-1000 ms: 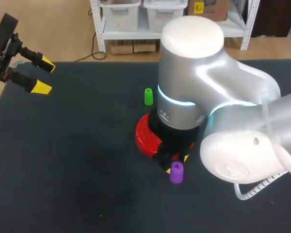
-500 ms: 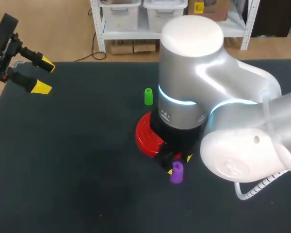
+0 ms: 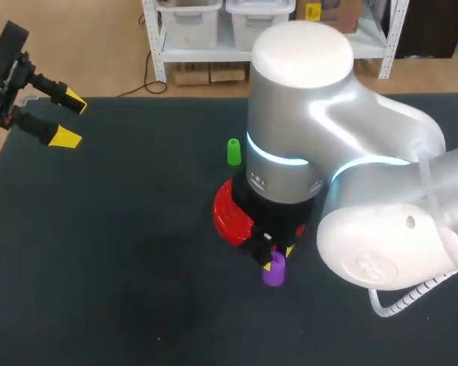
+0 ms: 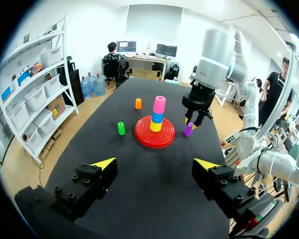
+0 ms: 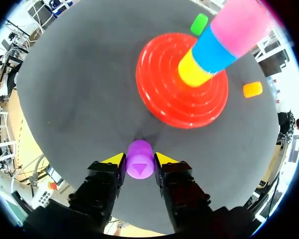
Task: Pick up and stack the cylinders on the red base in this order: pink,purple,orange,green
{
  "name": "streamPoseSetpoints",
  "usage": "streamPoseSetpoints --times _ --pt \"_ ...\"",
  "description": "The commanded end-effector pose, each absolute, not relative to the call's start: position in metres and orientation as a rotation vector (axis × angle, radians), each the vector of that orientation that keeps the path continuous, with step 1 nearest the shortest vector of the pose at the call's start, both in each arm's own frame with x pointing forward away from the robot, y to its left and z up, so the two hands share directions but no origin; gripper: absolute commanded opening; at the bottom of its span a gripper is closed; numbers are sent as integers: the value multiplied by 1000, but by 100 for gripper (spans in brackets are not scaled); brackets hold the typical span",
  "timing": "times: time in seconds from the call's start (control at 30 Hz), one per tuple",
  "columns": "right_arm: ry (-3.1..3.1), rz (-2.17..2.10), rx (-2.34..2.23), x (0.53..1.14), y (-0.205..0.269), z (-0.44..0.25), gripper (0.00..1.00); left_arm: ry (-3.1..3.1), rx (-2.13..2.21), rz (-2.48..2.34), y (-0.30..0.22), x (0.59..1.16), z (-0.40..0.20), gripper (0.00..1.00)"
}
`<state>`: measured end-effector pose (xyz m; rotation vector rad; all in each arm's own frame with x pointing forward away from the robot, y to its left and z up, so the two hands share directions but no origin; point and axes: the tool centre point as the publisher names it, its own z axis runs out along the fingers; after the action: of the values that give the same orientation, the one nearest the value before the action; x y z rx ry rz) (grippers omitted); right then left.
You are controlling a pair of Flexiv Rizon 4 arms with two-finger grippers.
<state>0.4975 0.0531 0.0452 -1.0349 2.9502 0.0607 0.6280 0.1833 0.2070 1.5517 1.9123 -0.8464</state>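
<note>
1. The table carries a dark mat. All task parts lie on or over it.

2. The right arm enters from the right and stands over the middle of the table.

3. The red base is a round, ribbed disc near the table centre. It carries a stack of three cylinders: yellow cylinder at the bottom, blue cylinder in the middle, pink cylinder on top.

4. The left gripper hangs over the table's far left corner, well apart from the base. Its fingers are spread wide with nothing between them.

5. The right gripper is just beside the base, on the near side. Its two yellow tips press on opposite sides of the purple cylinder. This part is short and round, with a darker triangular mark on the end facing the wrist camera. It cannot be told whether it rests on the mat.

6. The green cylinder stands upright on the mat just beyond the base. The orange cylinder stands further off.

View differences:
- Head view: the right arm hides the stack and the orange cylinder. Only part of the base shows.
- Left wrist view: the complete stack and all loose cylinders show from the side.
- Right wrist view: this view most clearly shows finger contact on the purple cylinder.
</note>
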Motion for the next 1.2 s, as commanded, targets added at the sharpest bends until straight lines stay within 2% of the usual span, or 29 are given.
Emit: streamPoseSetpoints --times 0.03,0.47,0.83,0.97,1.1,1.2 --pt "2920 76 -1024 502 49 86 0 1908 1551 -845 184 628 206 100" --pt "2777 151 -963 557 52 206 0 1908 1551 -845 184 628 206 100" --pt "2731 119 -865 615 52 224 0 1908 1551 -845 184 628 206 100" --pt "2731 119 -865 615 52 224 7 1908 1551 -845 184 628 206 100" --pt "2731 119 -865 615 52 224 0 1908 1551 -845 184 628 206 100" --pt "2731 119 -865 615 52 224 0 1908 1551 -845 184 628 206 100"
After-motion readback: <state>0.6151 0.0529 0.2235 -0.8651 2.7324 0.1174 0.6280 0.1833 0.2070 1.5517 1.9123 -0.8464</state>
